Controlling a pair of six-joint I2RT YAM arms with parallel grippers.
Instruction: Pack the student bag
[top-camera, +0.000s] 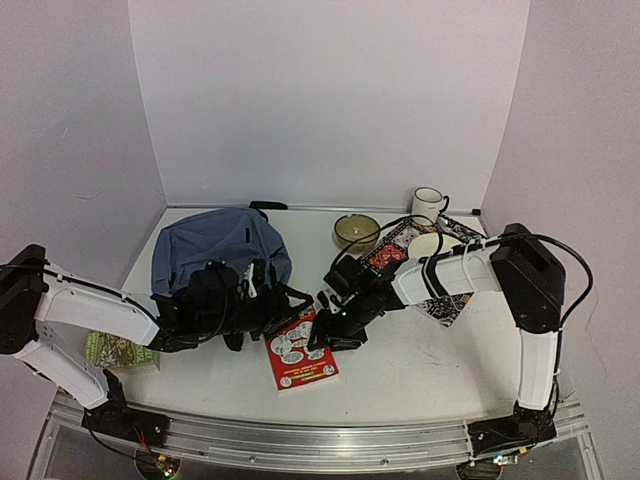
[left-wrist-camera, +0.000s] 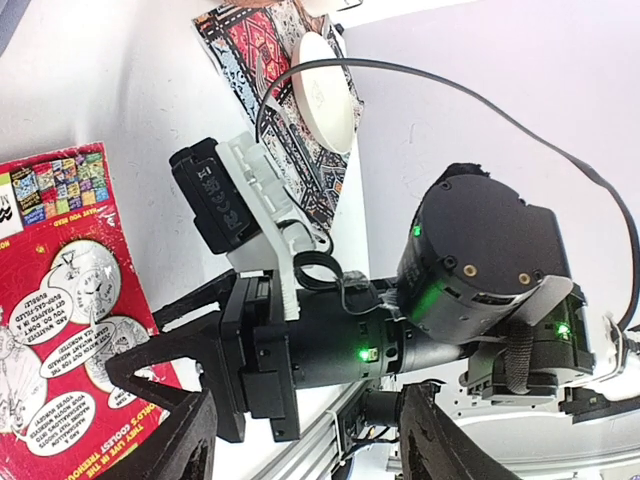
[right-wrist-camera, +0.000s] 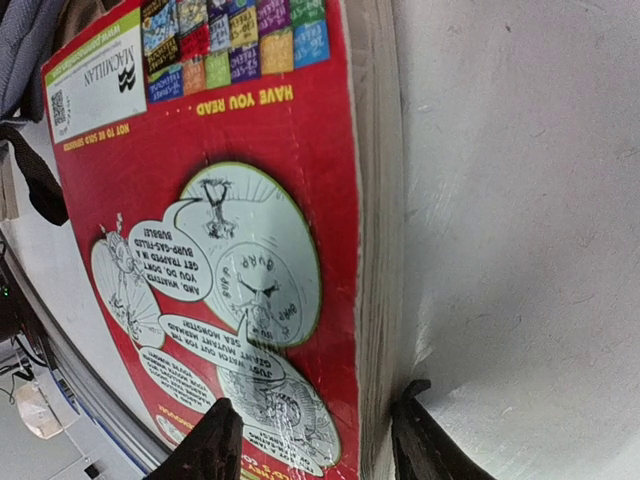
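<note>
The student bag (top-camera: 215, 240) lies on the worktop (top-camera: 420, 365), its black straps toward the arms. The left gripper (left-wrist-camera: 305, 400) hangs at the bag's front edge, fingers apart with nothing between them. Just right of the bag, the right gripper (right-wrist-camera: 320, 400) stands open astride a red book (top-camera: 300, 352), one finger over the cover and the other beside the pages.

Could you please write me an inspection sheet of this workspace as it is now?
Surface: white table, faintly scuffed.
Job's things: student bag lies rear left; red book flat, centre front.
Clutter: bowl, mug, patterned cloth mat with white dish on it, green book.
Tools: left tool open; right tool open, straddling the red book's edge.
Cables: black cable loops off the right arm.
Surroundings: plain walls, nothing else seen.
</note>
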